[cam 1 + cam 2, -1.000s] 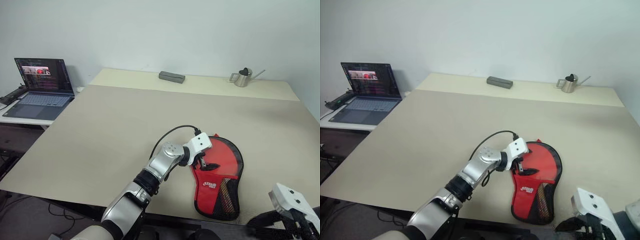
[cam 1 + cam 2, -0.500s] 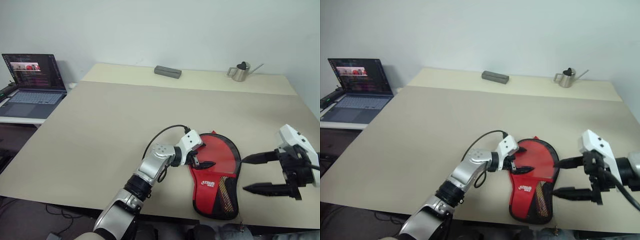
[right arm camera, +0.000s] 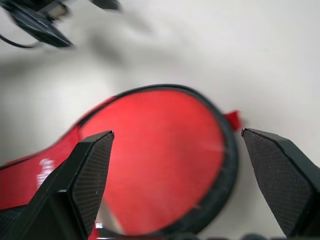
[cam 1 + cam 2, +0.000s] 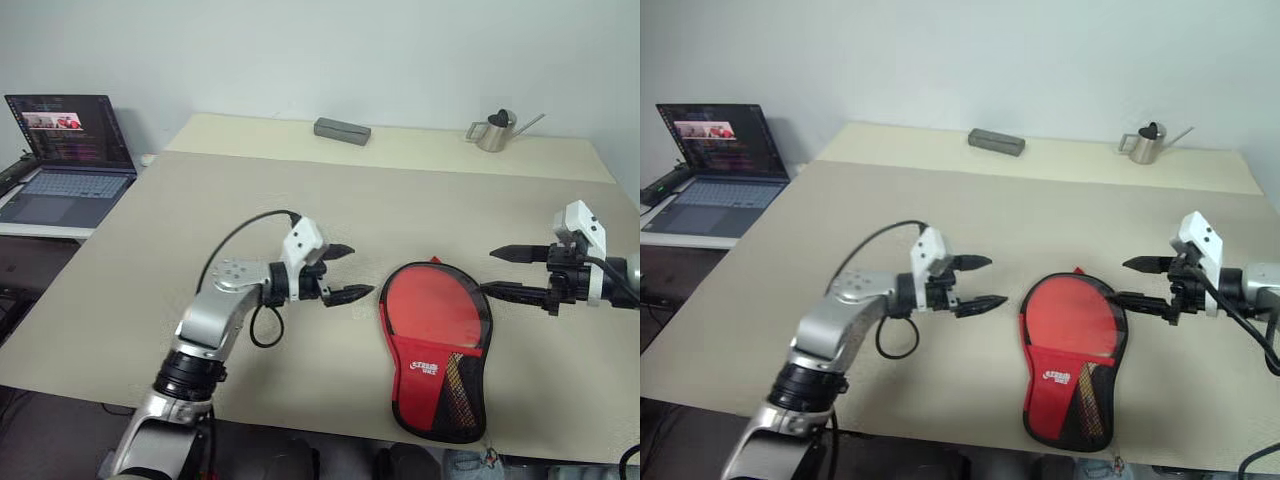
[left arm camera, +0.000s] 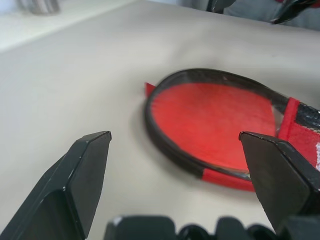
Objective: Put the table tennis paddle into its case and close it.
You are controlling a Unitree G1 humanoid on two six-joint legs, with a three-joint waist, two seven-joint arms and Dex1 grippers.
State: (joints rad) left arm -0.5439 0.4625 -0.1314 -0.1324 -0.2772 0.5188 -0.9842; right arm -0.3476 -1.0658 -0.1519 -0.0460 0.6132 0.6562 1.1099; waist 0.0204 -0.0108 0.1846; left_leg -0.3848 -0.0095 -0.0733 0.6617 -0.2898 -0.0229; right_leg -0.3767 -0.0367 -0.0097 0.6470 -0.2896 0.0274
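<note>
The case (image 4: pixel 437 345) lies flat near the table's front edge, window side up, its narrow end with black mesh and a white logo toward me. The table tennis paddle's red blade (image 4: pixel 435 314) shows through the clear window; its handle is hidden under the red fabric. My left gripper (image 4: pixel 360 270) hovers just left of the case, open and empty, pointing at it. My right gripper (image 4: pixel 488 272) hovers just right of the case's round end, also open and empty. Both wrist views look over the round end (image 5: pixel 210 117) between spread fingers.
An open laptop (image 4: pixel 65 150) sits on a lower side table at the far left. A grey block (image 4: pixel 342 131) and a small metal watering can (image 4: pixel 495 132) stand along the table's far edge. The table's front edge runs close under the case.
My left gripper has pulled off the case, going left and up. My right gripper has risen from the front right corner and come forward beside the case's round end.
</note>
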